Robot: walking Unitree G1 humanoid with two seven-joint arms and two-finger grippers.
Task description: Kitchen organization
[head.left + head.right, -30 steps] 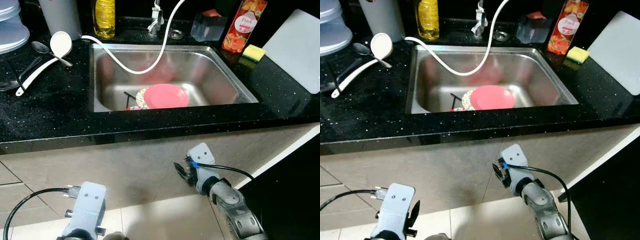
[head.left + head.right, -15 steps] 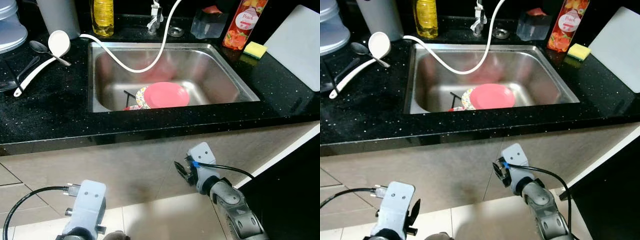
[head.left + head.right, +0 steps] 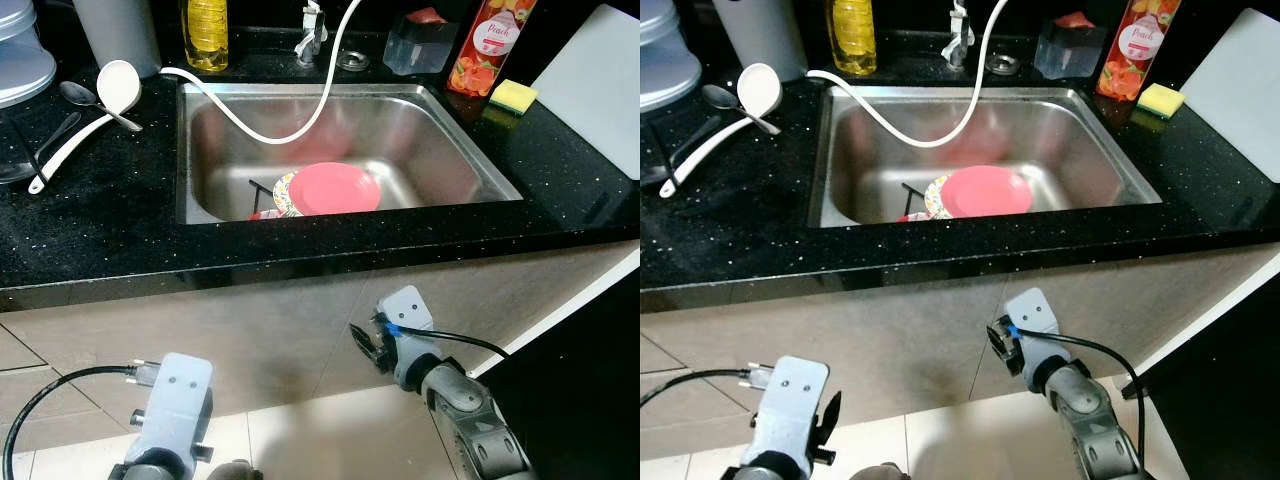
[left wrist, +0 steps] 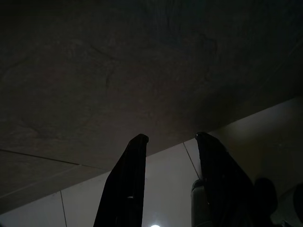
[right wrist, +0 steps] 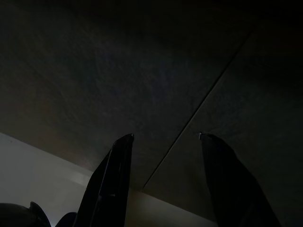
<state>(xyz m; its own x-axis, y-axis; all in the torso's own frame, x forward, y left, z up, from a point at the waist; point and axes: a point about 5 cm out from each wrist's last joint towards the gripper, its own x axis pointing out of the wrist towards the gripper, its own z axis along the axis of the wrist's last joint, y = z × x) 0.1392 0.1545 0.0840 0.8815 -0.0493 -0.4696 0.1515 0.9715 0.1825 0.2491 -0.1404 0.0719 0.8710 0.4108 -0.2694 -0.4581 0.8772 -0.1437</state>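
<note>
You've got the left gripper [image 4: 168, 139] and right gripper [image 5: 165, 137] hanging below the counter edge [image 3: 300, 262], fingers spread, empty. Pink plate [image 3: 335, 189] sits in the sink [image 3: 455, 160].

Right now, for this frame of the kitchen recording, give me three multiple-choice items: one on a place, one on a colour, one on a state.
1. Where does the pink plate lie?
A. In the sink
B. On the white cutting board
C. On the floor

2. What colour is the sponge on the counter?
A. Blue
B. Yellow
C. Red

3. How do both end effectors stand?
A. Both shut on a spoon
B. One holds the hose
C. Both open and holding nothing

Answers:
1. A: the plate rests on the sink's bottom, under the white hose.
2. B: the sponge beside the red bottle is yellow.
3. C: the left end effector and the right end effector hang low before the cabinet front, fingers apart with nothing between them.
</note>
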